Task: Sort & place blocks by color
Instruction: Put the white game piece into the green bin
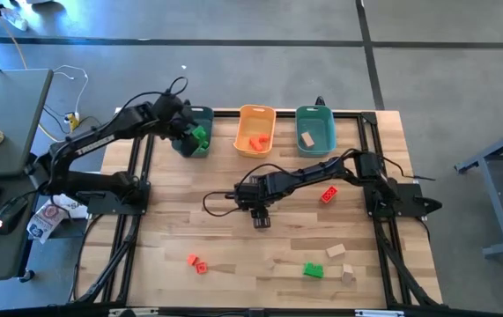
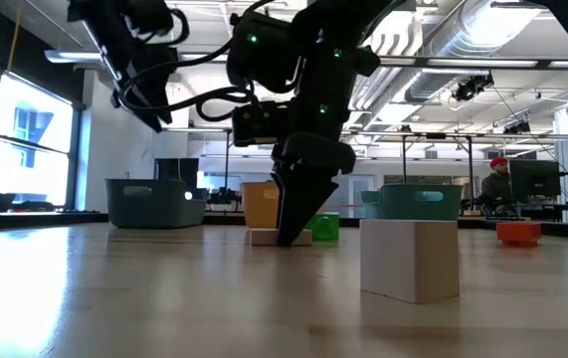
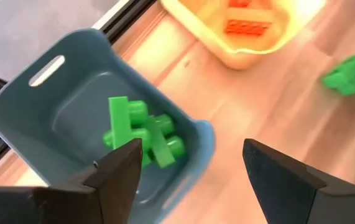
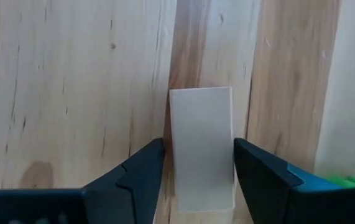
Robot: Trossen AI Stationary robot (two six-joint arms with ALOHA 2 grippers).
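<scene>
My right gripper [image 4: 197, 180] points down at the middle of the table [image 1: 260, 220], open, with one finger on each long side of a pale tan block [image 4: 201, 146] that lies flat on the wood. My left gripper [image 3: 193, 171] hangs open over the left teal bin [image 1: 200, 119], holding nothing. Green blocks [image 3: 143, 134] lie piled in that bin. The orange bin [image 1: 255, 113] holds red-orange blocks [image 1: 255, 141], and the right teal bin [image 1: 315, 113] holds a tan block [image 1: 307, 138]. A red block [image 1: 329, 195], two small red ones [image 1: 196, 262], a green one [image 1: 313, 270] and two tan ones [image 1: 336, 252] lie loose on the table. My right gripper comes at the tan block from above, and its fingertips [image 4: 146, 168] stand close along both long sides [image 4: 227, 155]. I cannot tell whether they touch it. The block rests flat on the table.
The three bins stand in a row at the table's far edge. Dark rails run along the left and right sides of the table [image 1: 132, 211]. In the low view a tan block [image 2: 410, 259] stands close to the camera, and a person [image 2: 499, 179] sits far behind the table.
</scene>
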